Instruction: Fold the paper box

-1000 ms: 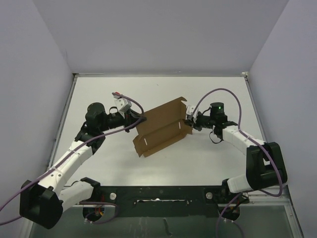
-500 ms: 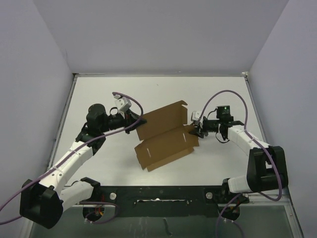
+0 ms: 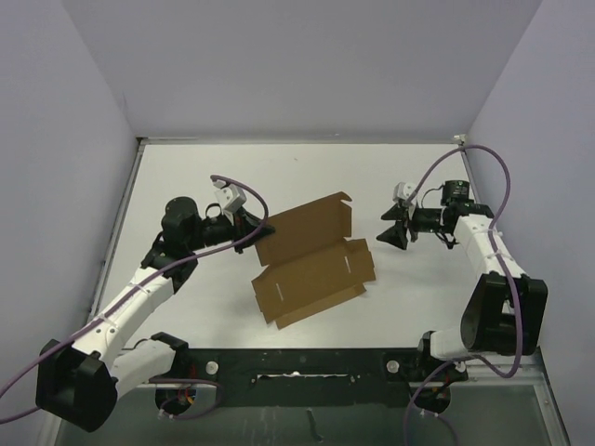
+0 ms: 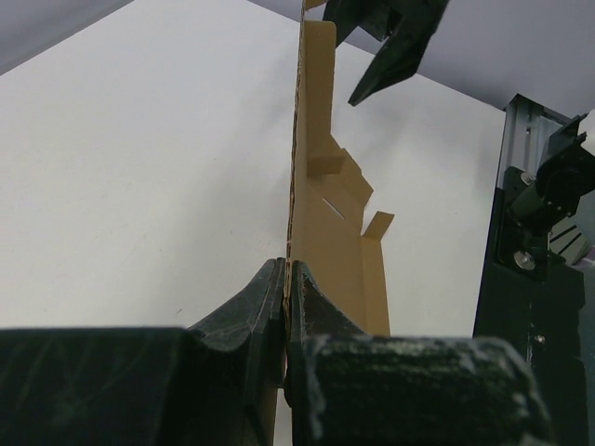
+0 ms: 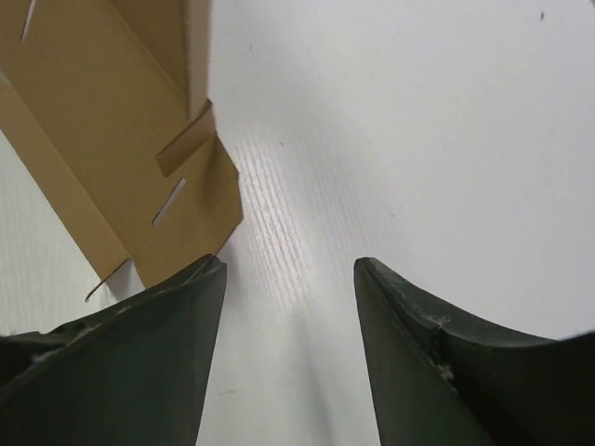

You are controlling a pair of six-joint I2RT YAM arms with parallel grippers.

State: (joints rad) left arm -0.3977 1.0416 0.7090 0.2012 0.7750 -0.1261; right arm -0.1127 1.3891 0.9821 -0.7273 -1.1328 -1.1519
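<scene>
The paper box (image 3: pixel 311 257) is a brown die-cut cardboard sheet with flaps and slits, lying partly unfolded at the middle of the white table. My left gripper (image 3: pixel 257 226) is shut on the sheet's left edge; in the left wrist view the cardboard (image 4: pixel 321 223) runs edge-on away from between the pinching jaws (image 4: pixel 287 269). My right gripper (image 3: pixel 388 230) hovers just right of the sheet, open and empty. In the right wrist view its spread fingers (image 5: pixel 290 265) frame bare table, with the box's slotted corner (image 5: pixel 139 158) at the upper left.
The white table (image 3: pixel 307 177) is walled by grey panels on three sides. A black rail (image 3: pixel 307 358) with the arm bases runs along the near edge. Purple cables loop above both arms.
My right gripper let go of the box's right edge, opened and drew back to the right. The sheet's right side dropped flatter onto the table. The left gripper kept its hold.
</scene>
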